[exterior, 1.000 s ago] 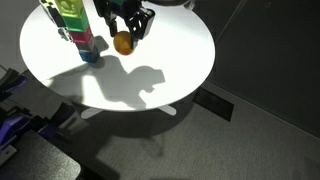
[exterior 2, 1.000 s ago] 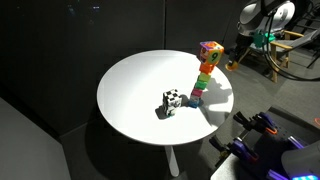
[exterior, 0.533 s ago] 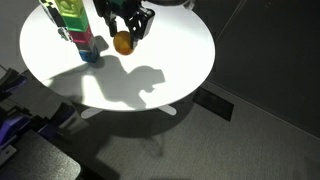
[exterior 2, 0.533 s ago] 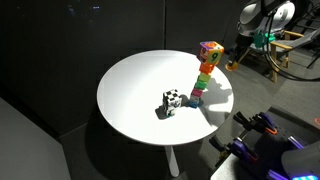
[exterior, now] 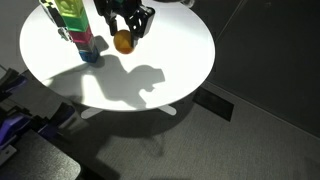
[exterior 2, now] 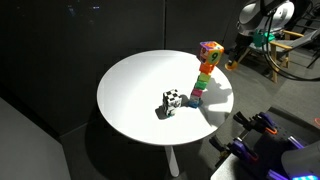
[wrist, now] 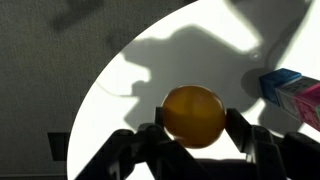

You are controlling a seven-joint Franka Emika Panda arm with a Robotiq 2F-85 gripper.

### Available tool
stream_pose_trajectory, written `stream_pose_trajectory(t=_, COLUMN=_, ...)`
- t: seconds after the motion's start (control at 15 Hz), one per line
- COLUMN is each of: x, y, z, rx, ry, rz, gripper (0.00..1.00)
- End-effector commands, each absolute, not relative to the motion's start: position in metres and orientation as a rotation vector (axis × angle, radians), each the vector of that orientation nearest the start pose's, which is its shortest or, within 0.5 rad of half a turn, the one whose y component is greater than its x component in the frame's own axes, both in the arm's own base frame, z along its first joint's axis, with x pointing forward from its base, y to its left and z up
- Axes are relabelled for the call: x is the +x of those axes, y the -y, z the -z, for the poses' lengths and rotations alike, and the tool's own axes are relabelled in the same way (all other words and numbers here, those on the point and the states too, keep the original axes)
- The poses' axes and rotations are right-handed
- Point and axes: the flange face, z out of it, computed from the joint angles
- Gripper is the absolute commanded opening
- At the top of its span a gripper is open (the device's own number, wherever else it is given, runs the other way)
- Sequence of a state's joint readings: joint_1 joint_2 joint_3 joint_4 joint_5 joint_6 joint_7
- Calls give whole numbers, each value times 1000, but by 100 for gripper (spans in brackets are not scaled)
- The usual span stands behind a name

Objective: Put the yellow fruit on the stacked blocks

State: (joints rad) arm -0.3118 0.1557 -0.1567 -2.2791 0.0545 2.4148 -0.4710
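The yellow fruit point(wrist: 193, 115) is round and orange-yellow, and my gripper point(wrist: 193, 122) is shut on it, one finger on each side. In an exterior view the gripper point(exterior: 124, 35) holds the fruit point(exterior: 122, 43) high over the white round table point(exterior: 170, 50), just right of the stacked blocks point(exterior: 70, 22). The tower has yellow-green blocks above, then pink, then blue at the base. It also stands near the table's edge in an exterior view point(exterior 2: 207, 68). The wrist view shows its pink and blue lower blocks point(wrist: 292, 95), to the right of the fruit.
A small black-and-white object point(exterior 2: 172, 101) is beside the tower's base. The table rim point(exterior 2: 120, 125) drops off to dark floor. Chairs and equipment point(exterior 2: 265, 30) stand behind the table. The arm's shadow point(exterior: 140, 85) lies across the tabletop.
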Motion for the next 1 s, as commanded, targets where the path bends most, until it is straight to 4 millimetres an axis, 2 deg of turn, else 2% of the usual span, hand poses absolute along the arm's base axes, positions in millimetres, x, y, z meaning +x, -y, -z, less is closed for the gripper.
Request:
stream_pose_trajectory(t=0.0, x=472, y=237, z=-305, rx=-3135, ry=-60, rz=-12, gripper=38)
stream_pose_trajectory(t=0.93, x=475, y=227, z=-355, rx=-3177, ry=-8, rz=55, gripper=38)
